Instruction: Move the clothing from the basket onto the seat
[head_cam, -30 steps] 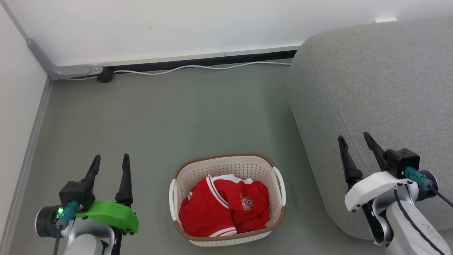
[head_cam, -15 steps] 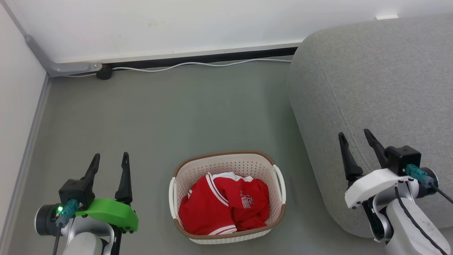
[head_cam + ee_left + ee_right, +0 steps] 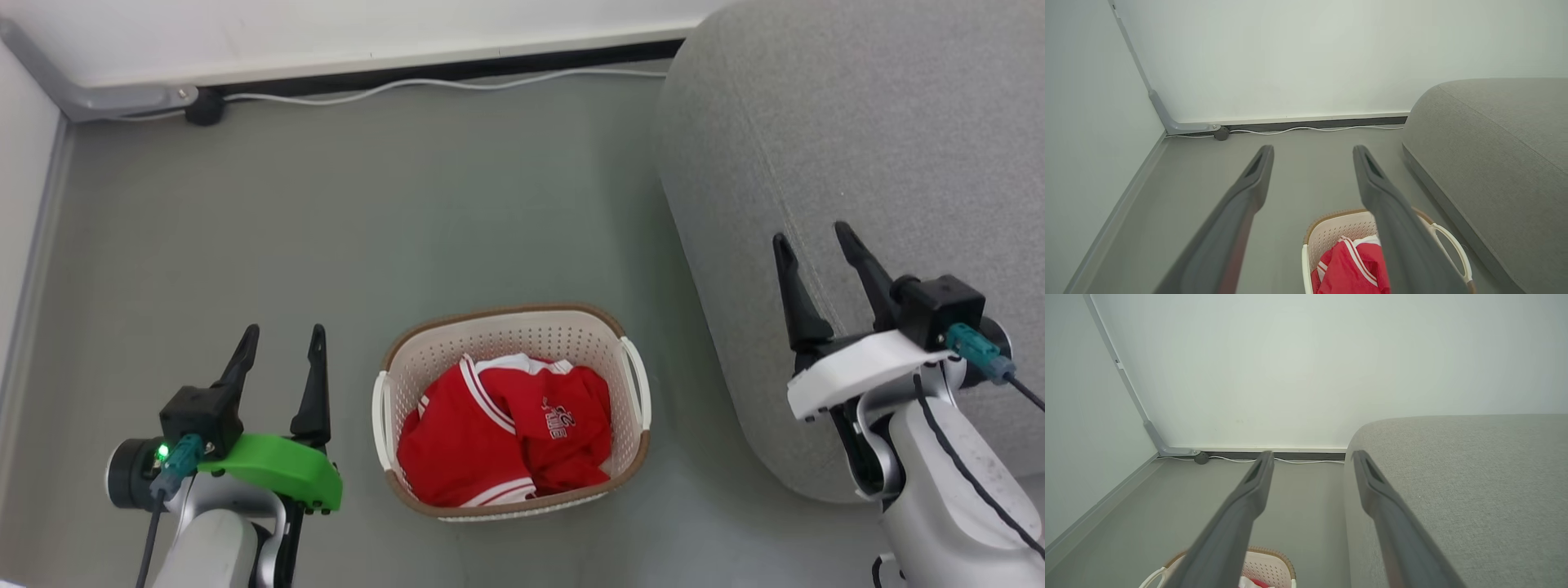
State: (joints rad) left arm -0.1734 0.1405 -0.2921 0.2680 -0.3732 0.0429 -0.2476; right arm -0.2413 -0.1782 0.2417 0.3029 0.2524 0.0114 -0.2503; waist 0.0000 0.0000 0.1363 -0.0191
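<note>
Red clothing (image 3: pixel 506 433) with white stripe trim and a small white logo lies bunched in the cream perforated basket (image 3: pixel 392 359) on the grey floor. The basket's brown rim and a side handle (image 3: pixel 1449 249) appear low in the left wrist view, with the clothing (image 3: pixel 1349 271) inside. The big grey seat (image 3: pixel 857 147) stands to the basket's right. My left gripper (image 3: pixel 282 335) is open, left of the basket and apart from it. My right gripper (image 3: pixel 812 233) is open above the seat's rounded left edge, holding nothing.
A white wall with a dark skirting strip runs along the back. A white cable (image 3: pixel 424 83) lies along it, ending at a dark plug (image 3: pixel 204 106) near a grey conduit (image 3: pixel 82 98) in the left corner. Bare grey floor lies between the basket and the wall.
The head camera has tilted down, so the wall, basket and seat sit higher in the picture. Both grippers stay open and the clothing has not moved in the basket.
</note>
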